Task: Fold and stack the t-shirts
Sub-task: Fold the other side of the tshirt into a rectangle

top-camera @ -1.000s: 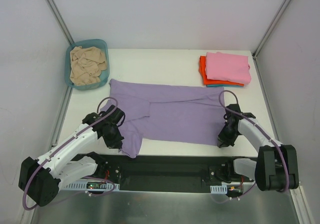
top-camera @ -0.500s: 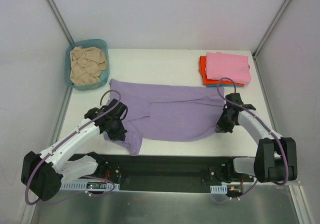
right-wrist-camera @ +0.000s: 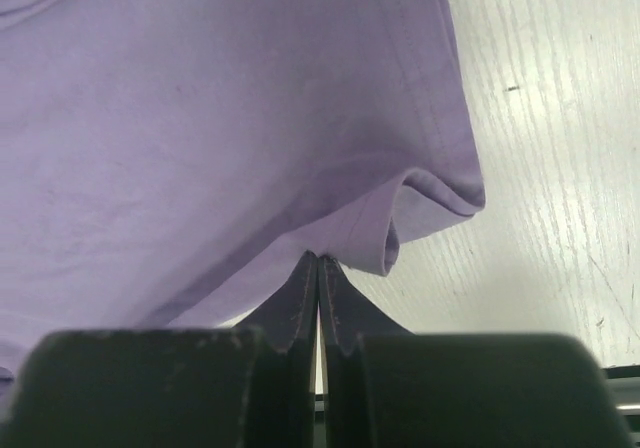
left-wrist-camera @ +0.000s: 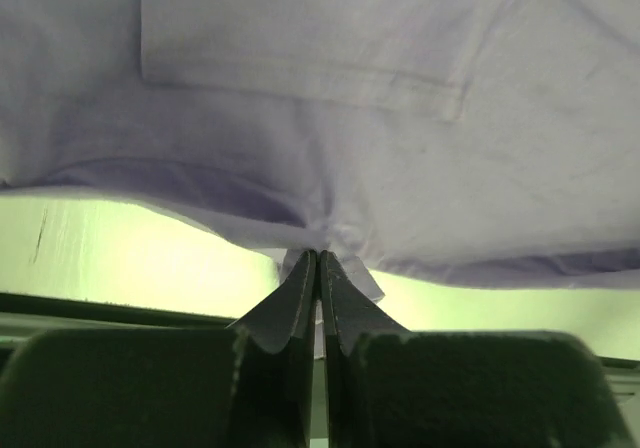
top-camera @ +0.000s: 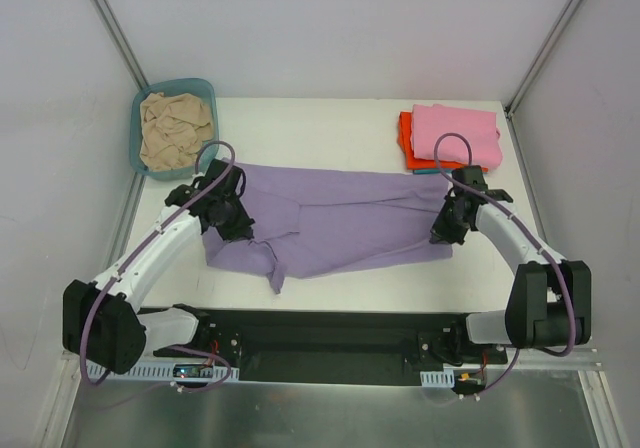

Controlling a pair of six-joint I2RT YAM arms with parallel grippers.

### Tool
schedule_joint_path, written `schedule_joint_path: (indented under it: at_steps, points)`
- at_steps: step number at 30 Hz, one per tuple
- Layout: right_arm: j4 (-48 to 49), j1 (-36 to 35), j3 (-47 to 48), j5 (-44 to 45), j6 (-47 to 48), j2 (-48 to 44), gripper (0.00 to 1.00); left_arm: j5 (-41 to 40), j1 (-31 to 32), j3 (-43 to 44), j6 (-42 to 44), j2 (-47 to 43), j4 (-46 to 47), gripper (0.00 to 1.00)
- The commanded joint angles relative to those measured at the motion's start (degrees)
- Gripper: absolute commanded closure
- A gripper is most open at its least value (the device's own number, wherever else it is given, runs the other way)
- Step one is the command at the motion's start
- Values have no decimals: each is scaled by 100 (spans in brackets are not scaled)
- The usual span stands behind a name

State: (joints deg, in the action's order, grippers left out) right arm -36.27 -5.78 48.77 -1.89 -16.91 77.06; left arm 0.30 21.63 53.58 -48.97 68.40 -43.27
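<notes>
Pinching the purple shirt (top-camera: pixel 340 218) by its near edge: left gripper (left-wrist-camera: pixel 318 260) and right gripper (right-wrist-camera: pixel 318 260) both clamped on cloth. It lies mid-frame, long axis left to right, spreading up-frame from my grip. I see the stack (top-camera: pixel 455 138) upper right, nearer the right gripper.

No readable text, label or number shows anywhere.

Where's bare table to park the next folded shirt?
The far strip of table between the teal basin and the folded stack, beyond the lavender shirt, is bare. So is the near strip along its front edge. The middle is crowded: shirt, left gripper, right gripper.
</notes>
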Motion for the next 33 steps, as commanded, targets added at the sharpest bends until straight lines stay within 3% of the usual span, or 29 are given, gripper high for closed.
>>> schedule_joint_path:
  at_steps: [1, 17, 33]
  points:
    - [-64, -19, 457, 154, 3, 274, 99, 199, -281, 512, 414, 226, 336, 100]
    - [-354, 16, 976, 1164, 47, 310, 99, -196, -739, 1427, 1161, 718, 547, 100]
    - [-486, 95, 1371, 1323, 65, 591, 99, -144, -1029, 2130, 1724, 1298, 986, 100]
